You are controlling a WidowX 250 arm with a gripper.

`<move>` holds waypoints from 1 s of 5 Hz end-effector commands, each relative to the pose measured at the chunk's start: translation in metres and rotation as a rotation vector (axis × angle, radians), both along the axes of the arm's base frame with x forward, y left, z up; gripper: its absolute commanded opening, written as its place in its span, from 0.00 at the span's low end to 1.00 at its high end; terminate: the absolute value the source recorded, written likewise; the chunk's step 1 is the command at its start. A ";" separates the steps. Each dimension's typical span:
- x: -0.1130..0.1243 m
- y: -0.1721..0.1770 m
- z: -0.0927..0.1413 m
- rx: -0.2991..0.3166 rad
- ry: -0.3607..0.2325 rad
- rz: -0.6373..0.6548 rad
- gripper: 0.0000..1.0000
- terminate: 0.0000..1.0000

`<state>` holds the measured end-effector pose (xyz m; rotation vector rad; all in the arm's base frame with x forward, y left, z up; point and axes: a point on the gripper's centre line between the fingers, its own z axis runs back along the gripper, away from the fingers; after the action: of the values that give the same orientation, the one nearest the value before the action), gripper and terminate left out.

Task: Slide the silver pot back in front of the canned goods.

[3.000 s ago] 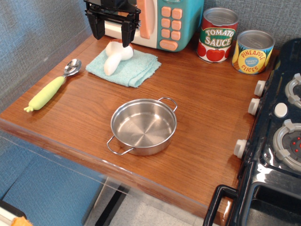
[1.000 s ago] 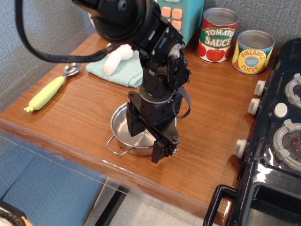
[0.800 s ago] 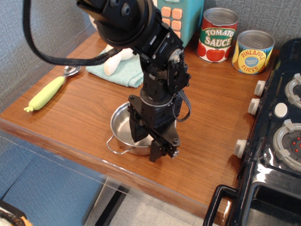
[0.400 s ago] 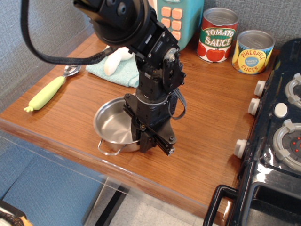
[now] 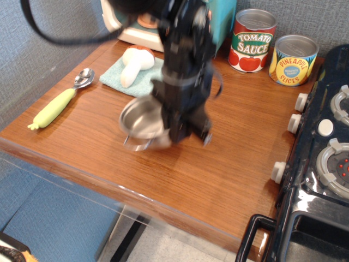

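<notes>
The silver pot [image 5: 139, 119] is on the wooden counter left of the middle, just in front of the towel, and looks blurred and slightly tilted. My gripper [image 5: 177, 134] points down at the pot's right rim and looks shut on it; the fingers are blurred by motion. The canned goods stand at the back right against the wall: the red-and-green Tomato Sauce can [image 5: 252, 41] and the shorter yellow-and-blue Pineapple Slices can [image 5: 293, 60]. The pot is well to the left of and in front of them.
A teal towel [image 5: 112, 77] with a white toy mushroom [image 5: 133, 64] lies at the back left. A green-handled spoon [image 5: 59, 103] lies at the left. A toy microwave [image 5: 128, 27] stands behind my arm. A black stove [image 5: 327, 147] borders the counter's right side.
My gripper came down from the back onto the pot's right rim. The pot shifted a little left, then moved back toward the towel with the gripper.
</notes>
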<state>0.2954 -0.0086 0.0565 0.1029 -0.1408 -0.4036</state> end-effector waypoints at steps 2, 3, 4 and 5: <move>0.116 -0.042 0.017 -0.010 -0.072 -0.027 0.00 0.00; 0.129 -0.058 -0.002 0.018 -0.045 -0.054 0.00 0.00; 0.125 -0.064 -0.008 0.037 -0.041 -0.069 0.00 0.00; 0.123 -0.066 -0.005 0.052 -0.044 -0.047 1.00 0.00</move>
<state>0.4195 -0.0789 0.0296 0.1520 -0.1159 -0.4438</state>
